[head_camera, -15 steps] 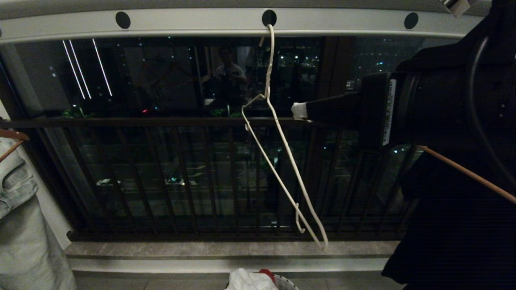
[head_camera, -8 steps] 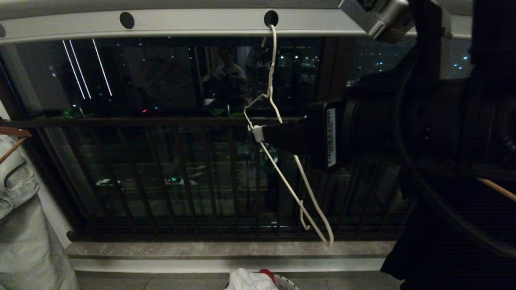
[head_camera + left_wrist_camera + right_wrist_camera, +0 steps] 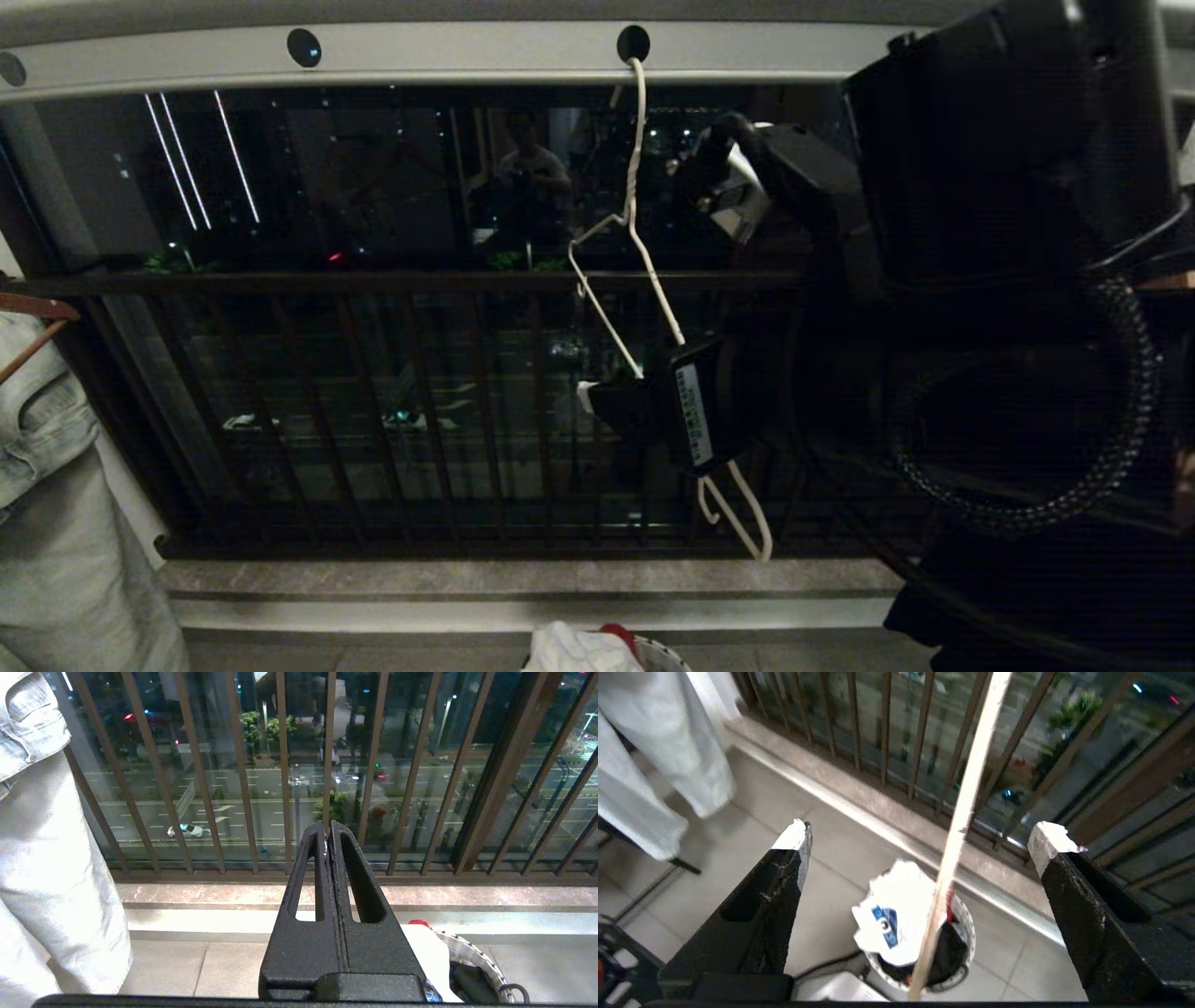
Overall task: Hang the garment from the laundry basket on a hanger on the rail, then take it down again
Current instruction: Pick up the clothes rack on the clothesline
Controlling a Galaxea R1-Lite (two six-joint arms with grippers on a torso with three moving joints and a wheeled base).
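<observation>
my right claw (image 3: 920, 840), jaws spread wide and holding nothing, straddles the hanger (image 3: 653, 289) on the rail (image 3: 448, 51), t-shirt (image 3: 896, 917) in the basket (image 3: 964, 924) below; a careless squeeze could knock the hanger loose.

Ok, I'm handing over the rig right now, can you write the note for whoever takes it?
Right gripper: open, jaws either side of the hanger wire, not closed on it.
Left gripper: shut, empty, parked low facing the balcony bars.
Hanger: hooked in a hole of the rail, hanging tilted, bare.
T-shirt: bunched in the basket on the floor below, on top of a red cloth and a black garment.
Done: nothing hung.
Left: fetch the T-shirt, put it on the hanger on the rail, then take it down.
</observation>
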